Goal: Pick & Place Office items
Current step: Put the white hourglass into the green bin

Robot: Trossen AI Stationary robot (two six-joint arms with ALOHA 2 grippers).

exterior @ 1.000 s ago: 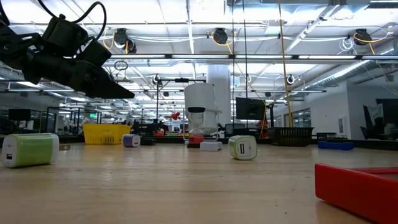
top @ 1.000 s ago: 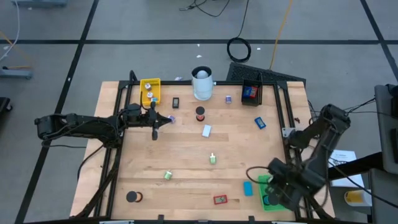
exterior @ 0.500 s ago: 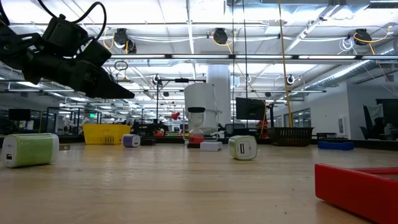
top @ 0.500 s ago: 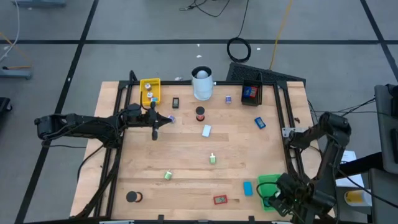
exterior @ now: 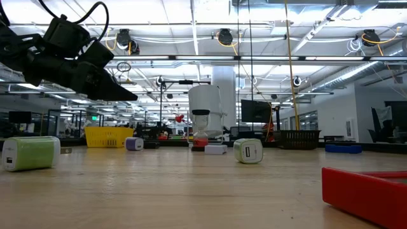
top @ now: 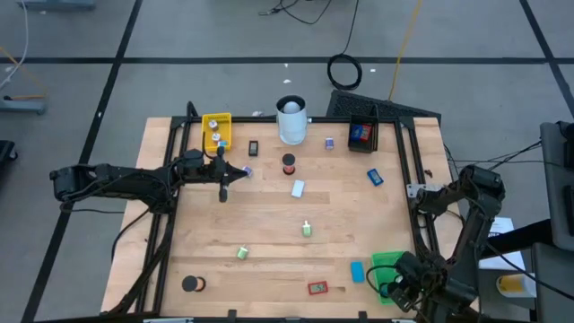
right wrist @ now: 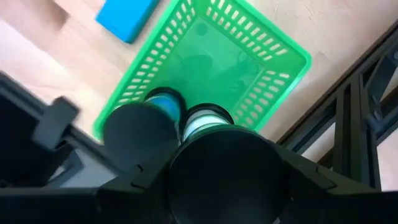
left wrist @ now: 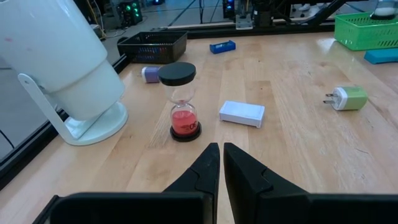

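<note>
My right gripper (top: 395, 289) hangs over the green basket (right wrist: 267, 43) at the table's near right corner, shut on an item with black round ends (right wrist: 227, 180) and white parts (right wrist: 165, 102). My left gripper (left wrist: 221, 155) waits shut above the table's far left part, pointing at a red-sand hourglass (left wrist: 181, 102) that stands on its base. Loose on the table lie a white block (top: 298, 188), two green plugs (top: 307, 229) (top: 241, 253), blue blocks (top: 358, 271) (top: 375, 177), a red piece (top: 317, 288) and a black disc (top: 191, 283). My right gripper points down and carries the black-ended item clear above the basket's floor (right wrist: 211, 59). The item's big black end (right wrist: 227, 180) fills the wrist view and hides the fingers, so which part they are on cannot be told.
A tall white cylinder (top: 291, 119) stands at the far middle, with a yellow tray (top: 217, 133) to its left and a black tray (top: 362, 135) to its right. Black rails (top: 417, 215) run along both table sides. Open wood lies in the middle.
My right gripper has gone toward the table's near edge and down, from over the basket's far side to lower over the basket, still carrying the item. The left arm and the loose pieces have kept still.
</note>
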